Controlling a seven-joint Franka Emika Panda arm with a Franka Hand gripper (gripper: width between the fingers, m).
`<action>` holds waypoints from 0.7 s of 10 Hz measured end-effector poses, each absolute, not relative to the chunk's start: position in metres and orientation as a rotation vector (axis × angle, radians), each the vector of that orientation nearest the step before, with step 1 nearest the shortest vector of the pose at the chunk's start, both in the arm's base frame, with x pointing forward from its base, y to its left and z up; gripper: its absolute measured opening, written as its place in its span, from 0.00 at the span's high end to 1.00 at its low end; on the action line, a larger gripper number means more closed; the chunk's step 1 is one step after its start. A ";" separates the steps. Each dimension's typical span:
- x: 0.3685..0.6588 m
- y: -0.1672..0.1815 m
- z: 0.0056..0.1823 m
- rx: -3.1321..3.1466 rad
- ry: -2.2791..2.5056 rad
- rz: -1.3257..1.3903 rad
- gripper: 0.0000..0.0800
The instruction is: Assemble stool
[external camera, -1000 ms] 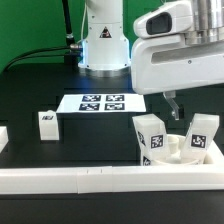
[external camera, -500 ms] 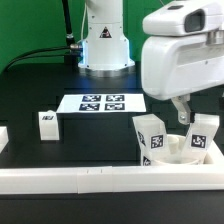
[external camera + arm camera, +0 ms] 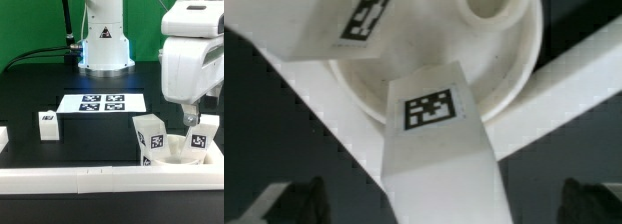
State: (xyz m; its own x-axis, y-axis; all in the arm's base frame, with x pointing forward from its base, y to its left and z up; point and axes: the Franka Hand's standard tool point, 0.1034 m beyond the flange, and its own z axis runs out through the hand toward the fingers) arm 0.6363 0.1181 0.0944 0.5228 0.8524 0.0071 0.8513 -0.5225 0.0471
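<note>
The stool's round white seat (image 3: pixel 172 152) lies at the exterior view's right, against the front rail. Two tagged white legs stand in it, one (image 3: pixel 150 137) on the left and one (image 3: pixel 201 135) on the right. My gripper (image 3: pixel 190 118) hangs open just above the right leg. In the wrist view that leg (image 3: pixel 434 125) runs down between my dark fingertips (image 3: pixel 292 200), with a gap on each side of it. Behind it are the seat (image 3: pixel 500 60) and the other leg (image 3: pixel 359 22). A loose leg block (image 3: pixel 46 124) stands alone at the exterior view's left.
The marker board (image 3: pixel 102 102) lies flat in the middle, in front of the robot's base (image 3: pixel 104 45). A long white rail (image 3: pixel 100 179) runs along the front edge, and a short white piece (image 3: pixel 3 137) sits at the far left.
My gripper has turned, staying over the right leg. The jaws stay open and the parts have not moved.
</note>
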 end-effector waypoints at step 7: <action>0.635 0.116 0.071 2.759 1.415 0.044 0.51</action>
State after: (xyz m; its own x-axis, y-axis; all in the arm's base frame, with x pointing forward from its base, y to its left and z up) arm 0.6355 0.1160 0.0711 0.5833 0.8123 0.0069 0.8111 -0.5828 0.0489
